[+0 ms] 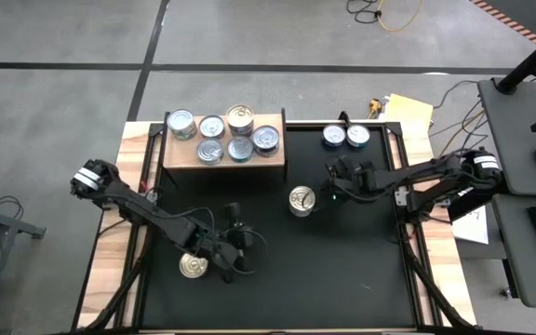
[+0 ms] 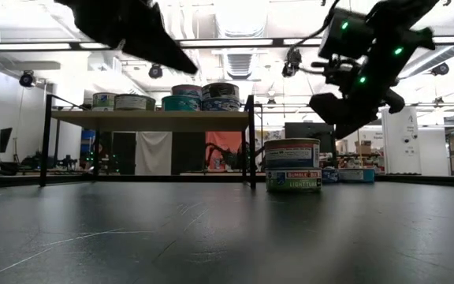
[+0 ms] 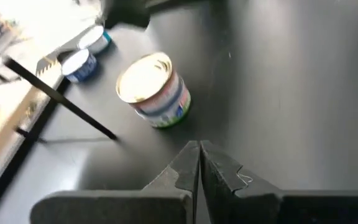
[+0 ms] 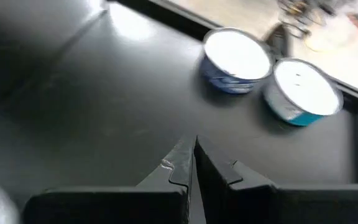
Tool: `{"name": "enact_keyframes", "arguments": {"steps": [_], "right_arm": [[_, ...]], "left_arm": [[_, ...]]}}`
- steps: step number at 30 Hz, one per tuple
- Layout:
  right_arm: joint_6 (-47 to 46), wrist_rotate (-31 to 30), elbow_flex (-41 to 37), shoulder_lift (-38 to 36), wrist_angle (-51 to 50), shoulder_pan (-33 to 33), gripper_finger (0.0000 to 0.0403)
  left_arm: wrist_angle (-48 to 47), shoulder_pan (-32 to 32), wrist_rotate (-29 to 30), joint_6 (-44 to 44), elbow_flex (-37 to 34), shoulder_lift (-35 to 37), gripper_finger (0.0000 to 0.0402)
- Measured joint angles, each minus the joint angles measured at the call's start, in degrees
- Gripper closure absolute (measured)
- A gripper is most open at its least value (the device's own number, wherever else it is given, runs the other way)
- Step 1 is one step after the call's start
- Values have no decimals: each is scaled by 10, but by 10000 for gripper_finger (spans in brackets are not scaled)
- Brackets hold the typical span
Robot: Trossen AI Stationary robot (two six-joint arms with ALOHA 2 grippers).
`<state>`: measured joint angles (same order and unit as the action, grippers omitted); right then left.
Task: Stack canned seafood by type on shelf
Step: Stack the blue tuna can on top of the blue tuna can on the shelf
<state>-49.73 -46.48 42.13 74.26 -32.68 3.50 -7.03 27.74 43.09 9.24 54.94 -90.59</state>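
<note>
The job looks a little over half done. On the shelf, which stands at the desk's far edge toward its left corner, sit at least eight tins: most show silver tops, and one gold-topped tin appears to ride on another at the back. Whether they are truly sorted by type cannot be told from here.

Five tins remain on the desk. A pair with pale tops stands near the far right corner. A stack of two tins, the upper one gold-topped, stands near the middle of the desk. Another gold-topped tin lies near the front edge on the left.

The right hand hangs just beside the middle stack, its fingers pressed together and holding nothing. The left hand sits close to the front-left tin, likewise closed and empty.

Judging by this, either hand must open before taking its nearest tin.
</note>
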Motion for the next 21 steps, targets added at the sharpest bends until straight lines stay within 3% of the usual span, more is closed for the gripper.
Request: {"name": "enact_keyframes", "arguments": {"steps": [6,9,14,17,21], "right_arm": [[21,49,0,0,2,132,390],[56,84,0,0,21,203,390],[146,183,0,0,122,302,390],[183,245,1,0,197,345,390],[191,259,1,0,248,383,390]], "left_arm": [[14,-1,3,-36,-15,52,402],[9,-1,59,-25,-21,73,402],[-32,2,166,10,-22,97,401],[-40,2,174,12,-22,104,401],[-48,2,178,7,-22,104,401]]}}
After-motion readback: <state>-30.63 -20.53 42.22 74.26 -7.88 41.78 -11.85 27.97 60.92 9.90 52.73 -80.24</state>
